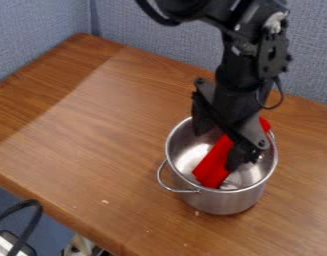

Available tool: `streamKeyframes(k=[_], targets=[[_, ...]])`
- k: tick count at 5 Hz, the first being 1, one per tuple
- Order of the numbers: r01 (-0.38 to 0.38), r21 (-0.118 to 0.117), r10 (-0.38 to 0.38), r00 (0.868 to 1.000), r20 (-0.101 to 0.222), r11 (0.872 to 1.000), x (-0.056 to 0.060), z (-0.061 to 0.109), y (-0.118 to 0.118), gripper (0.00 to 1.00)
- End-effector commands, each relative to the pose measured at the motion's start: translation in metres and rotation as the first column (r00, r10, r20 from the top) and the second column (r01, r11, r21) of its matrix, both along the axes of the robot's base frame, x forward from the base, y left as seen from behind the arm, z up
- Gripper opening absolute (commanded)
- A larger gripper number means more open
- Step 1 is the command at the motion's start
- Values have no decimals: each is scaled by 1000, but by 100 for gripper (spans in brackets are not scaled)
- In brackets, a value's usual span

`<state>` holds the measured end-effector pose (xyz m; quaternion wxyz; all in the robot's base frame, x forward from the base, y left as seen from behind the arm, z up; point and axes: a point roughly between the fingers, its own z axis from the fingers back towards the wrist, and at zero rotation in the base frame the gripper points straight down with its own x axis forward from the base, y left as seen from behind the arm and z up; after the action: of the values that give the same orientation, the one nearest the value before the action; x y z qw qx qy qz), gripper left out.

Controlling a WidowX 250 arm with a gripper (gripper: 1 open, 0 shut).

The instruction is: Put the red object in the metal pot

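Note:
The metal pot (206,198) stands on the wooden table near its front right edge, its thin wire handle (170,182) hanging at the front. Inside it the red object (219,160) leans tilted, lower end on the pot's bottom and upper end toward the right rim. My gripper (234,137) points down into the pot's mouth. It is open, its dark fingers (207,122) stand either side of the block's upper part, and nothing is gripped. The arm hides part of the block's top end.
The wooden table (86,100) stretches to the left and back. Behind it rises a blue partition wall (46,20). Dark cables (19,225) hang below the table's front edge at the bottom left.

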<state>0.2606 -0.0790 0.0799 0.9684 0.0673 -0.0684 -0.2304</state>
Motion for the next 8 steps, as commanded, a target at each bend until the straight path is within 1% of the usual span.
streamKeyframes(k=[1, 2, 3, 4, 5, 6, 8], targets=[[36, -12, -35, 997, 70, 999, -6, 10, -5, 100], [52, -16, -50, 995, 88, 999, -14, 8, -9, 100], [21, -26, -19, 995, 99, 999, -13, -5, -14, 100], [-8, -33, 11, 995, 96, 999, -11, -17, -19, 100], [-28, -28, 30, 995, 91, 999, -9, -29, -28, 100], [-57, -26, 59, 995, 79, 998, -6, -43, -34, 100], [-75, -11, 75, 995, 67, 997, -1, -43, -53, 100]])
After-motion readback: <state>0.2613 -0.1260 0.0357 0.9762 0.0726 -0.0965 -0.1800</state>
